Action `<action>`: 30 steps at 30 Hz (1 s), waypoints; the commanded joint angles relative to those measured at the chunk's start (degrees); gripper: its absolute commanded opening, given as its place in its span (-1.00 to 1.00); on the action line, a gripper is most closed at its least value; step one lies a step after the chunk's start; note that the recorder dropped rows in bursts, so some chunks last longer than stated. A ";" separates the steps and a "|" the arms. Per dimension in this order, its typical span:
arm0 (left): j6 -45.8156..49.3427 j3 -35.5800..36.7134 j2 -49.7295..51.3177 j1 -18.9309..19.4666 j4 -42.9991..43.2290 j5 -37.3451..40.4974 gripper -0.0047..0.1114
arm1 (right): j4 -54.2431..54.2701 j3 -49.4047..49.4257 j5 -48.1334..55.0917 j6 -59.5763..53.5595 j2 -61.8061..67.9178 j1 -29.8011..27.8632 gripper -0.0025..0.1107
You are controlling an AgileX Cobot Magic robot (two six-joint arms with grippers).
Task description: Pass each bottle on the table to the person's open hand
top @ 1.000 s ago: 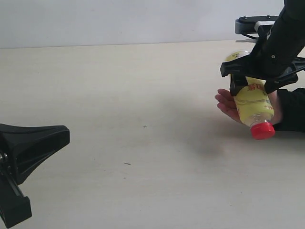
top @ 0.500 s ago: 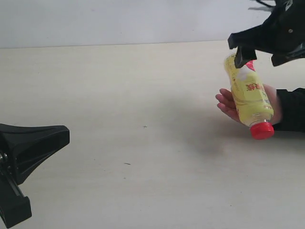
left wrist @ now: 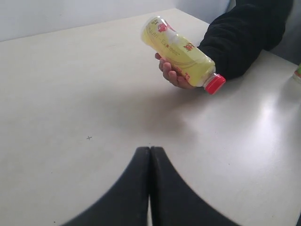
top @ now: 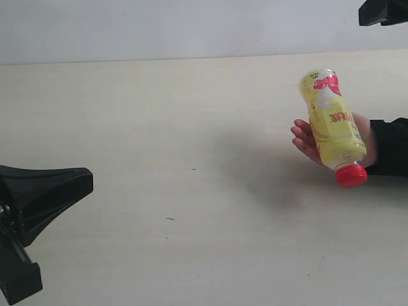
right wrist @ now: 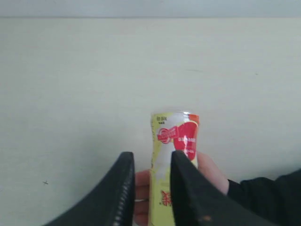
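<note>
The yellow bottle (top: 331, 121) with its red cap (top: 351, 175) lies tilted in the person's open hand (top: 305, 141), cap pointing down and toward the near side. My right gripper (top: 382, 11) hangs well above it at the top right corner, open and holding nothing. In the right wrist view its fingers (right wrist: 150, 157) stand apart above the bottle (right wrist: 176, 136) and hand (right wrist: 211, 172). My left gripper (top: 88, 181) rests low at the left, shut and empty (left wrist: 150, 149), far from the bottle (left wrist: 181, 47). The other bottles are out of view.
The person's black sleeve (top: 390, 146) comes in from the right edge over the pale table (top: 191, 115). A sliver of something green and white (left wrist: 298, 71) shows at the edge of the left wrist view.
My right gripper was open around the yellow bottle a second ago; it rose up and to the right. The bottle stays in the person's hand.
</note>
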 commanded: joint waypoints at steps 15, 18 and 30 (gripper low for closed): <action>-0.02 0.07 -0.36 0.23 -0.18 -0.93 -0.92 | 13.78 32.82 -34.56 -4.79 -33.69 0.01 -0.96; -0.02 0.07 -0.36 0.23 -0.18 -0.93 -0.92 | 13.78 32.82 -34.56 -4.79 -33.69 0.01 -0.96; -0.02 0.07 -0.36 0.23 -0.18 -0.93 -0.92 | 13.78 32.82 -34.40 -4.79 -33.70 0.01 -0.96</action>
